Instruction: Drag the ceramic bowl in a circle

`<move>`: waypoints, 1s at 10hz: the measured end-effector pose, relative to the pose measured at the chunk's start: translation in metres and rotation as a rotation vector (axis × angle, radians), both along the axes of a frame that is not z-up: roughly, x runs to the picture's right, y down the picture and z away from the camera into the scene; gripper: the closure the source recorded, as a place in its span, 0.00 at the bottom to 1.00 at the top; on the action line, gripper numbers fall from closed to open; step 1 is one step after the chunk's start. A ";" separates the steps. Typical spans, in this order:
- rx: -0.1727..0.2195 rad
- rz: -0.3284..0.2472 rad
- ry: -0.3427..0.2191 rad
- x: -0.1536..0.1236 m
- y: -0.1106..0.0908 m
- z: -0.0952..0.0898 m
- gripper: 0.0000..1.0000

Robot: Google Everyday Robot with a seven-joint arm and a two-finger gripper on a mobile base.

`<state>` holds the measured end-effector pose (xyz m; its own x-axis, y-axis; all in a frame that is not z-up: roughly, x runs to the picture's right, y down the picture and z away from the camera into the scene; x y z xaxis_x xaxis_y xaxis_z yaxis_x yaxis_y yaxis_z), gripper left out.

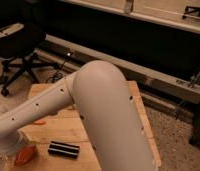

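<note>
Locate the gripper at the lower left corner of the camera view, at the end of the white arm, low over the near left part of the wooden table. Note that the arm's large rounded elbow fills the centre of the view and that its forearm slopes down and to the left, ending in a rounded wrist housing directly above the gripper. You cannot tell from this view how far the gripper is open, or whether it has hold of anything, because the wrist housing covers most of it. Locate the ceramic bowl just beside the gripper on its right, at the bottom left edge of the view. Only a small glossy orange-red part of the bowl shows; the remainder is hidden under the wrist or cut off by the frame. The bowl is not in contact with the gripper. Observe the black-and-white striped block lying flat on the table to the right of the bowl, near it but apart from it. Observe the small flat orange carrot-shaped piece farther back on the table, just below the forearm. A black office chair stands on the floor beyond the table at the upper left.
</note>
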<state>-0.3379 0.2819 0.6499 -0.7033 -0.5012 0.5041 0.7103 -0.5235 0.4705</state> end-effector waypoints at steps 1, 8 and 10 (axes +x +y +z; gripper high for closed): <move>-0.032 -0.008 -0.004 -0.002 0.001 0.013 0.20; -0.139 -0.051 -0.053 0.010 -0.010 0.074 0.20; -0.156 -0.090 -0.056 0.010 0.008 0.075 0.25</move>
<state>-0.3277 0.2895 0.7252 -0.7712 -0.3534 0.5294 0.6340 -0.5014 0.5888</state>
